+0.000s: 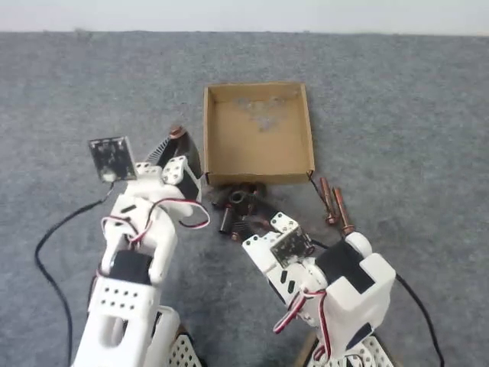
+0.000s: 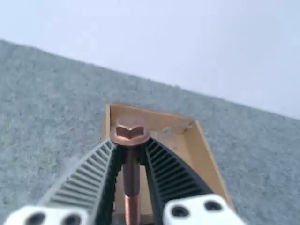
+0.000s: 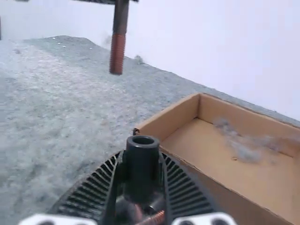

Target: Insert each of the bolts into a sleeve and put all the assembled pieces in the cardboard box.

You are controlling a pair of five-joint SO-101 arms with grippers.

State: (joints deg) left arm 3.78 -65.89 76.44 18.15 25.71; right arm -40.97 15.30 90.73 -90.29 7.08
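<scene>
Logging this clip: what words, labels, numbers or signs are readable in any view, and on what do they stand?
None can be read.
No print shows on the cardboard box, on the bolt held in the left hand, or on the sleeve held in the right hand.
The pale specks on the box floor are smudges, not lettering.

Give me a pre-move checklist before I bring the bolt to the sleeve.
1. Bolt clamped in left hand: ok.
2. Sleeve clamped in right hand, bore facing up: ok.
3. Bolt's threaded end points down: ok.
4. Bolt lined up over the bore: not ok, it hangs off to one side, apart.
5. Bore clear inside: cannot tell, too dark.
6. Box open: ok.
</scene>
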